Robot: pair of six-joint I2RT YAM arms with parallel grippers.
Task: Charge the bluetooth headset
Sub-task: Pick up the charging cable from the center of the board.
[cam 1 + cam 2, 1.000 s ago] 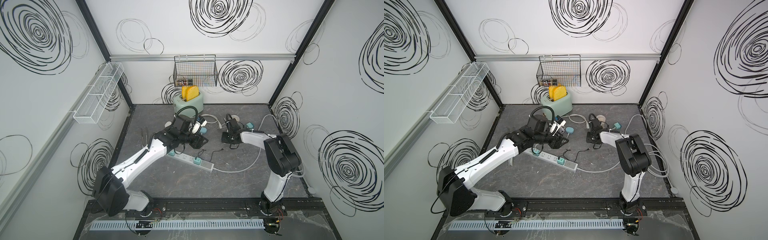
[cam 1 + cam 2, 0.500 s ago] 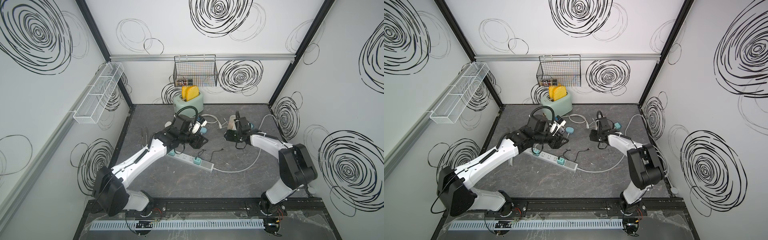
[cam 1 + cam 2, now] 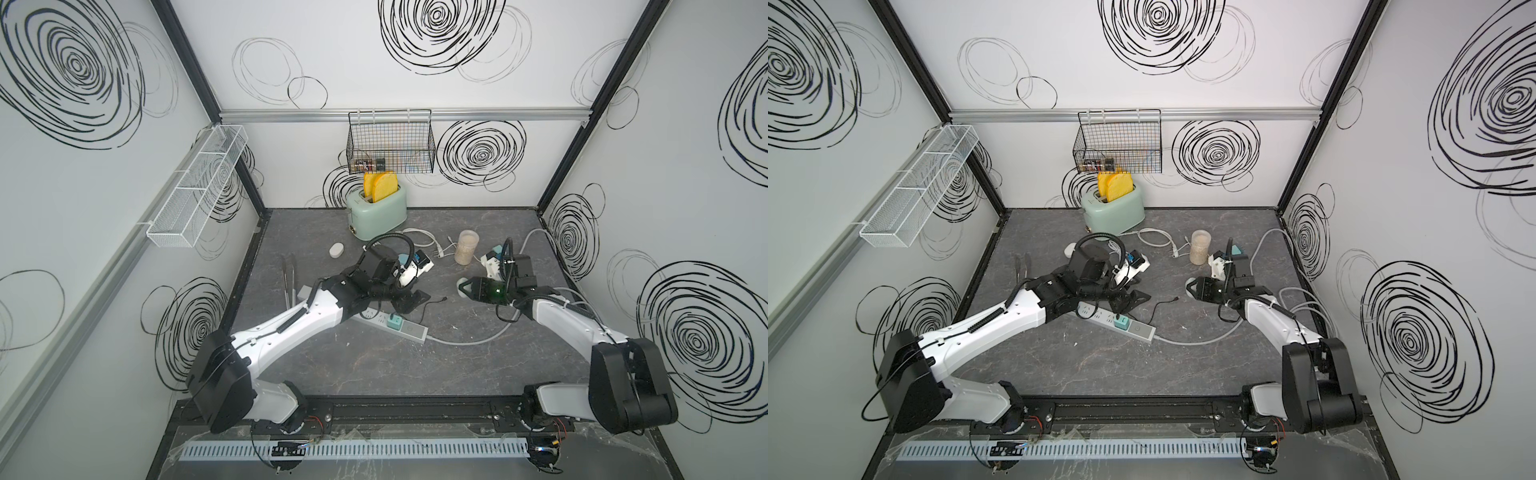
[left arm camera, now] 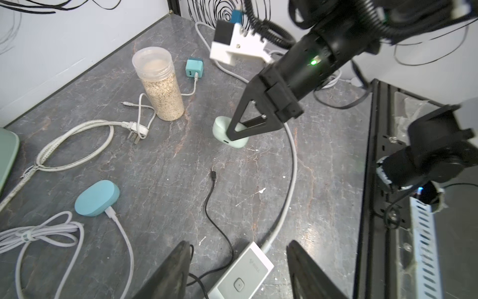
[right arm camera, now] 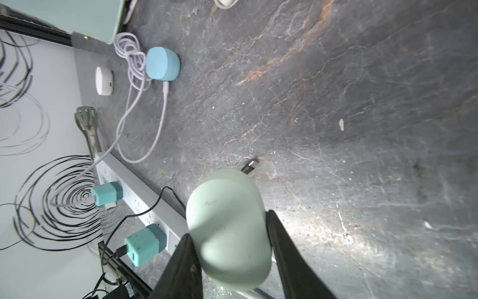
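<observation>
The bluetooth headset is a mint-green earbud case [image 5: 227, 227]. My right gripper [image 5: 229, 225] is shut on its sides and holds it on end, right of the table's middle; in both top views only a pale sliver of the case [image 3: 460, 286] [image 3: 1188, 286] shows at the right gripper [image 3: 463, 286] [image 3: 1190, 286]. Whether the case [image 4: 219, 129] touches the table I cannot tell. A black charging cable's free plug [image 4: 212, 176] [image 5: 249, 165] [image 3: 444, 298] lies on the table just beyond it. My left gripper [image 4: 238, 248] [image 3: 409, 301] hangs open over the power strip's switch end [image 4: 241, 277], where the cable runs past one finger.
The white power strip [image 3: 399, 326] carries teal chargers [image 5: 144, 243]. A blue case [image 4: 97, 194] with a white cable plugged in, a jar of grain [image 3: 466, 247], a mint toaster [image 3: 376, 210], a white case [image 3: 336, 250], tongs [image 3: 289, 276] and loose white cables lie around.
The right arm's elbow has swung out toward the right wall and the gripper with the case has come slightly nearer the front. The left arm has moved slightly right and toward the front, with its jaws a little wider.
</observation>
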